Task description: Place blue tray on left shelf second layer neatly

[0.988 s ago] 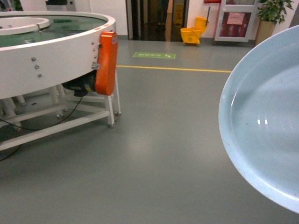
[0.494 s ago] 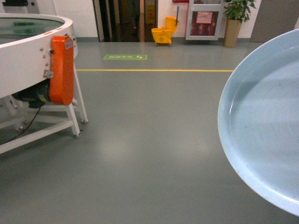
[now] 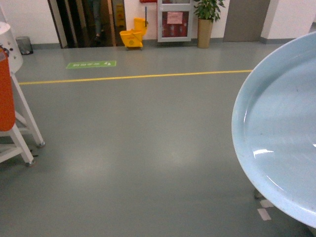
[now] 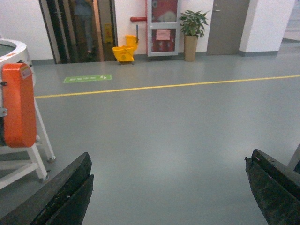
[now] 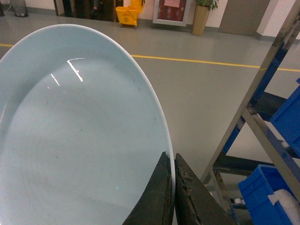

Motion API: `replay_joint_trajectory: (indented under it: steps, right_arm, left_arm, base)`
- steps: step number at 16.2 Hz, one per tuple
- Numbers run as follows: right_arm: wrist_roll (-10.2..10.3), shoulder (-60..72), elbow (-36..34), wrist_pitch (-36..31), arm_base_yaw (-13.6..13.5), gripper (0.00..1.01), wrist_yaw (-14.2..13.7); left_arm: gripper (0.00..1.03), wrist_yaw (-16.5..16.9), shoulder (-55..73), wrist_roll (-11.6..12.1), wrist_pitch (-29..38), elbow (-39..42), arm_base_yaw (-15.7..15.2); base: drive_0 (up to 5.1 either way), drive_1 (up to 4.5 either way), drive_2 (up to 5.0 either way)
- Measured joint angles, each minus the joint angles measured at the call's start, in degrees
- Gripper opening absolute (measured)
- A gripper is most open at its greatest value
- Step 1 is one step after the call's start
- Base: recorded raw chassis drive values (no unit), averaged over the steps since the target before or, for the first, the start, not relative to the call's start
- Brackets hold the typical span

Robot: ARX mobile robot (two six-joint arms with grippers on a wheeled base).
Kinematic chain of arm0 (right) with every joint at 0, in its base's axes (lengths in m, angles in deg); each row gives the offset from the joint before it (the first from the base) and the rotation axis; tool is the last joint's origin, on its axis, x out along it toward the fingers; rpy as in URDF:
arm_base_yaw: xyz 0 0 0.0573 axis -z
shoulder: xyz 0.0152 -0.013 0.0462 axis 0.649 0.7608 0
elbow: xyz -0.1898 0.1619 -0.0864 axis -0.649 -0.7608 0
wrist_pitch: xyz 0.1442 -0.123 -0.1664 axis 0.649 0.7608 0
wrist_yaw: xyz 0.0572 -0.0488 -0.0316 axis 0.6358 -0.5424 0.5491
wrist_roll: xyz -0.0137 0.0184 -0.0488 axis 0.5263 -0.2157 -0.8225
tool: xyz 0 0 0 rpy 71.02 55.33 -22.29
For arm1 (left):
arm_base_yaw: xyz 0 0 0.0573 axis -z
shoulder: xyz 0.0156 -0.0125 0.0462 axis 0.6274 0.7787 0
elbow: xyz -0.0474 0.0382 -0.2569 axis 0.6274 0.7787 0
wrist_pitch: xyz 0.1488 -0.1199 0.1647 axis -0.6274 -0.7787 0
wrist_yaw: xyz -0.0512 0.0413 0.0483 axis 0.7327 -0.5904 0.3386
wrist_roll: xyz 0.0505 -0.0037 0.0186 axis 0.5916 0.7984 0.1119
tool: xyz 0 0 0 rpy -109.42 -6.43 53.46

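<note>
Left gripper point(image 4: 168, 197) had two wide black fingers point(image 4: 61, 197), matte, worn, with scuffed, chipped edges. Right gripper point(image 5: 172, 197) showed dark tapered fingers point(image 5: 157, 201), rough speckled inner faces near tips.

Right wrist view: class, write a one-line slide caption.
Right gripper pinches the blue tray by its rim beside a steel rack holding blue crates.
</note>
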Motion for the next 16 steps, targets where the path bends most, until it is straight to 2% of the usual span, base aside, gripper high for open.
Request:
replay_joint_trajectory:
  steps: [16]
  right_arm:
    - [0.00, -0.04, -0.02, 0.07, -0.02, 0.02, 0.13]
  left_arm:
    - [0.98, -0.02, 0.00, -0.02, -0.02, 0.00, 0.00]
  base:
    - [-1.4, -1.35, -1.4]
